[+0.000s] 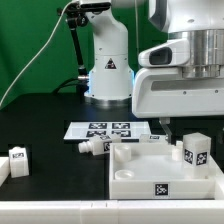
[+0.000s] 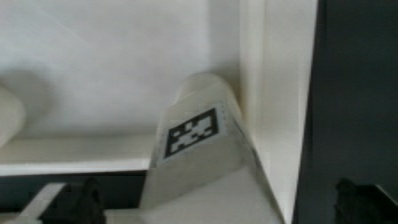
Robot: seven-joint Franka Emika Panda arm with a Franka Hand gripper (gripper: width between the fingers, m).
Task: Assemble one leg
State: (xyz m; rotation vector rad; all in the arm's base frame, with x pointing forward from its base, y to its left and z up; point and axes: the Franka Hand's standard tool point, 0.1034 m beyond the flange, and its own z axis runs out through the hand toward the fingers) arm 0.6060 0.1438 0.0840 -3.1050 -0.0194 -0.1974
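A leg (image 1: 193, 150), a stubby white peg with a black-and-white tag, stands upright in the right part of the big white tray-like panel (image 1: 135, 172). My gripper (image 1: 186, 122) hangs just above it. In the wrist view the same leg (image 2: 196, 150) lies between my two dark fingertips (image 2: 71, 202), with a gap on each side, beside the panel's wall (image 2: 276, 70). My gripper (image 2: 217, 204) is open and holds nothing. A second leg (image 1: 92, 146) lies on its side on the black table. A third leg (image 1: 18, 157) lies at the exterior view's left.
The marker board (image 1: 112, 130) lies flat behind the panel. The robot's white base (image 1: 108, 70) stands at the back centre. A white block (image 1: 3, 170) sits at the exterior view's left edge. A green backdrop closes the back.
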